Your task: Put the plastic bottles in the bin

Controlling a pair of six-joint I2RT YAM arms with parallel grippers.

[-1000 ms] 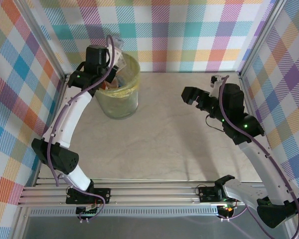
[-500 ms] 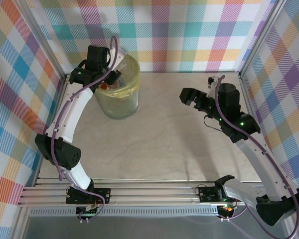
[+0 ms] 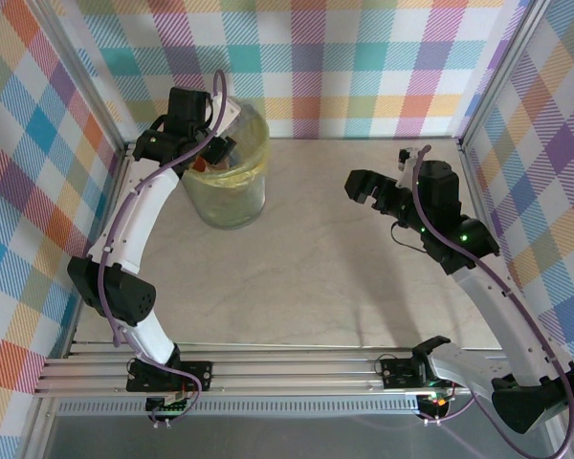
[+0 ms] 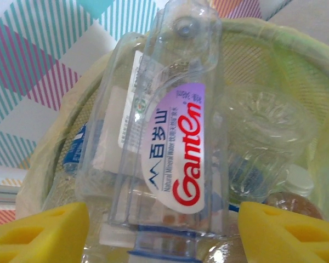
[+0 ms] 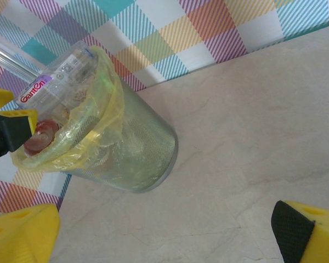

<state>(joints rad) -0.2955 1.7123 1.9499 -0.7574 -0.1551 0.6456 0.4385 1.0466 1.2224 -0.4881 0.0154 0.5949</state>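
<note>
Drop step: left gripper [image 4: 164, 233] flanks the clear, red-lettered plastic bottle [image 4: 170, 137] over the round pale-green, yellow-bagged bin [image 4: 274, 49] (clamped or let go: cannot tell); best spread wide before lifting off.

Across the last second I see my left arm's elbow [image 3: 113, 295] lift a little away from the rail, and the wrist swings slightly further over the bin [image 3: 231, 206]. The clear bottle [image 4: 172, 137] with the red-lettered label stood tilted above the back rim. Now it sits lower, lying over the yellow liner and the bottles already inside. The left gripper [image 4: 164, 233] has spread, and its yellow pads [image 4: 38, 230] now stand just clear of the bottle's sides. My right gripper [image 3: 364, 184] has barely moved above the desk.
</note>
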